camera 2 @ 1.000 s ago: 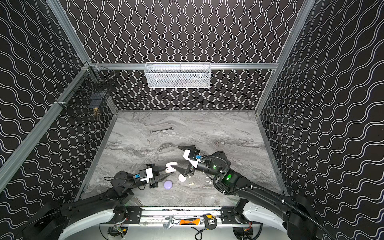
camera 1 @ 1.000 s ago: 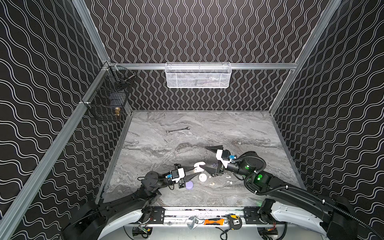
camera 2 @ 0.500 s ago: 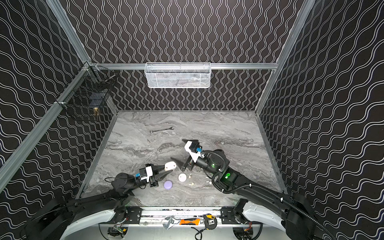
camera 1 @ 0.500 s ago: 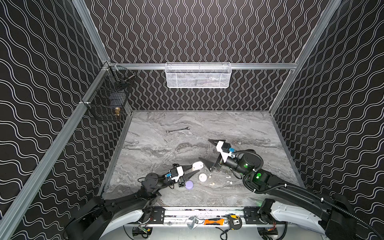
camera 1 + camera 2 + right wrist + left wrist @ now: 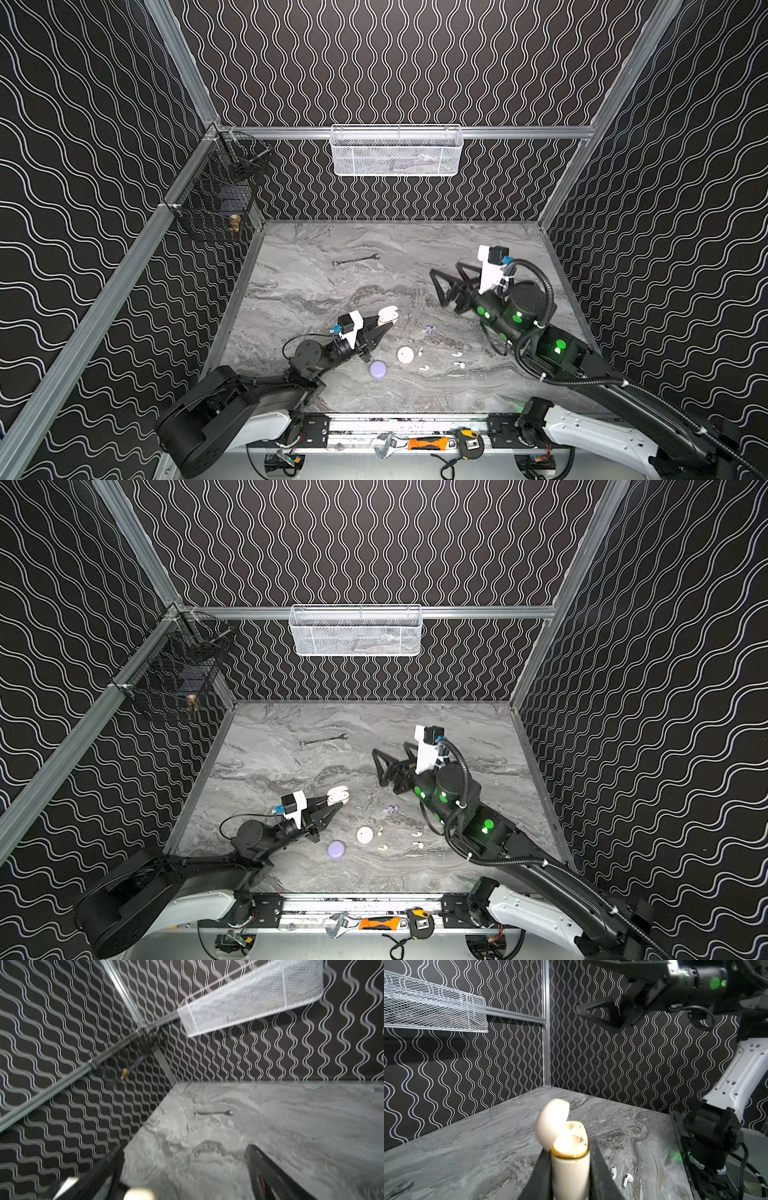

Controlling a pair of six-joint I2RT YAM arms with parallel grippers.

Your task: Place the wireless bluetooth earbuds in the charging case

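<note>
Nearest the front edge of the counter (image 5: 316,299) lay the lavender case (image 5: 378,369). Just beyond it was the white case (image 5: 405,354). Both were shut, and four pale earbuds (image 5: 424,367) lay loose beside them toward the right. Behind these, the left gripper (image 5: 385,321) was clamped tight on the cream case (image 5: 570,1167) and held it upright. Its lid (image 5: 552,1122) was tipped open, and its wells looked empty, though glare washed them out. A pair of lavender earbuds (image 5: 429,330) lay just right of it on the counter. Farther back, just right of the middle, hung the right gripper (image 5: 444,270), raised, with its jaws spread wide and nothing between them. A second earlier it had been right at the cream case, beside the lid. It had since pulled back and up, well clear, leaving the case held open. That suggested the opening step was finished and no earbud was yet seated. The free arm's next job would probably be to pick one of the loose earbuds, a small target needing a fine pinch. Near the far edge a wrench (image 5: 355,260) lay untouched.
</note>
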